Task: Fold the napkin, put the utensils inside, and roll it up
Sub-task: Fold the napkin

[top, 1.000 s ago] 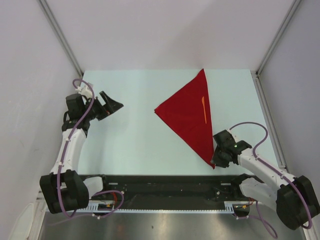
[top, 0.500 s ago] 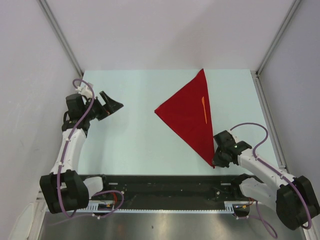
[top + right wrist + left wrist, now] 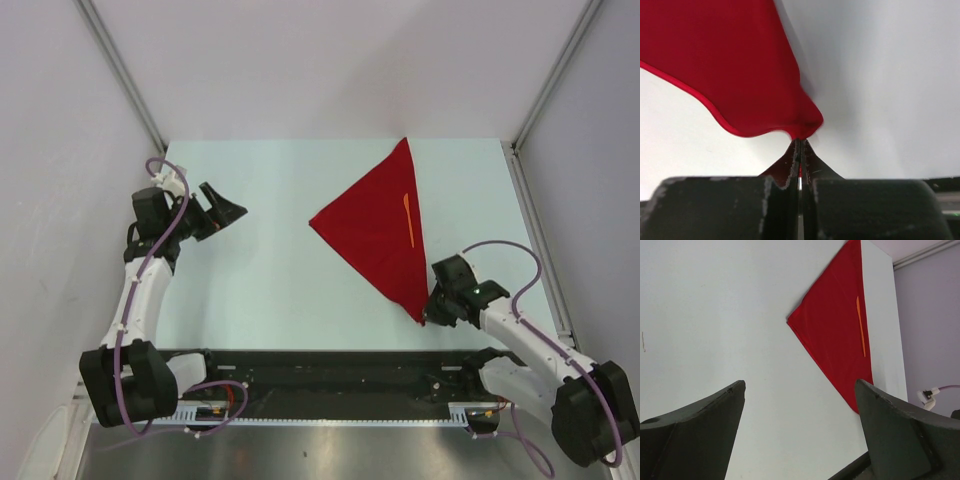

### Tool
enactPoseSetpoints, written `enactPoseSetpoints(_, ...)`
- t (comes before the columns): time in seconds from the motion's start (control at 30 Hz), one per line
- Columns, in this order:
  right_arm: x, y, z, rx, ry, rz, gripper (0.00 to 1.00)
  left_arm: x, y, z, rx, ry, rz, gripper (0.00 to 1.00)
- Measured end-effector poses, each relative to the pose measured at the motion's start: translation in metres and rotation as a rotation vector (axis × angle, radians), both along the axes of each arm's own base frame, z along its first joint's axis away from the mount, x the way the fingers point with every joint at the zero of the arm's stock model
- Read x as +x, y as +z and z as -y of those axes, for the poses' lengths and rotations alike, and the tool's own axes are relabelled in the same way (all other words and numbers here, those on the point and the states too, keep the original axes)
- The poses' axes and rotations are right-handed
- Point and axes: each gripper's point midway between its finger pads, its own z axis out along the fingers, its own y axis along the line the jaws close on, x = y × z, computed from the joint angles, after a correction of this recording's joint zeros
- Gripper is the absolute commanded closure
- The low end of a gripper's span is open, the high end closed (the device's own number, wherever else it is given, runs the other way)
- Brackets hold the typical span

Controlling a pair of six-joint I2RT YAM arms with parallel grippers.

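The red napkin (image 3: 375, 235) lies flat on the table (image 3: 270, 270), a bit toward 2 o'clock from the middle. It has a triangle shape, with one tip at 12 o'clock, one at 9 o'clock and one at 5 o'clock. So I think the folding part is done. The thin orange knife (image 3: 410, 218) lies on top of the napkin, close to its 3 o'clock edge, with its ends at 12 and 6 o'clock. It is on the cloth, but nothing covers it yet. My right gripper (image 3: 428, 315) is at the 5 o'clock tip of the napkin. Its jaws are squeezed together on that tip, and in my right wrist view the red cloth bunches up just where the jaws meet. My left gripper (image 3: 225, 212) is far off at 9 o'clock, well apart from the napkin. Its jaws stand wide apart and hold nothing. What is left, I think, is the rolling: the cloth has to go over the knife and be rolled up with the knife inside. None of that shows yet. The pinched tip looks like the place to start.
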Motion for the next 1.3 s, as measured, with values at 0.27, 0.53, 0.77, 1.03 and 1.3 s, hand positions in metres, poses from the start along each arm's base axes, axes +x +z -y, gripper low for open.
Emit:
enactPoseSetpoints(0.27, 0.079, 0.042, 0.000, 0.073, -0.052, 0.142, 1.00, 0.000, 0.000, 0.000, 0.000, -0.001, 0.002, 0.05)
enactPoseSetpoints(0.53, 0.178, 0.069, 0.000, 0.137, -0.067, 0.289, 1.00, 0.001, 0.001, 0.000, 0.000, -0.001, 0.005, 0.05)
enactPoseSetpoints(0.77, 0.257, 0.068, 0.001, 0.179, -0.074, 0.350, 1.00, 0.001, 0.001, 0.000, 0.000, -0.001, 0.006, 0.05)
enactPoseSetpoints(1.03, 0.311, 0.068, 0.001, 0.217, -0.066, 0.400, 1.00, 0.001, 0.001, 0.000, 0.001, -0.001, 0.006, 0.05)
enactPoseSetpoints(1.3, 0.342, 0.063, -0.001, 0.227, -0.045, 0.413, 1.00, 0.001, 0.001, 0.000, 0.000, -0.001, 0.005, 0.05)
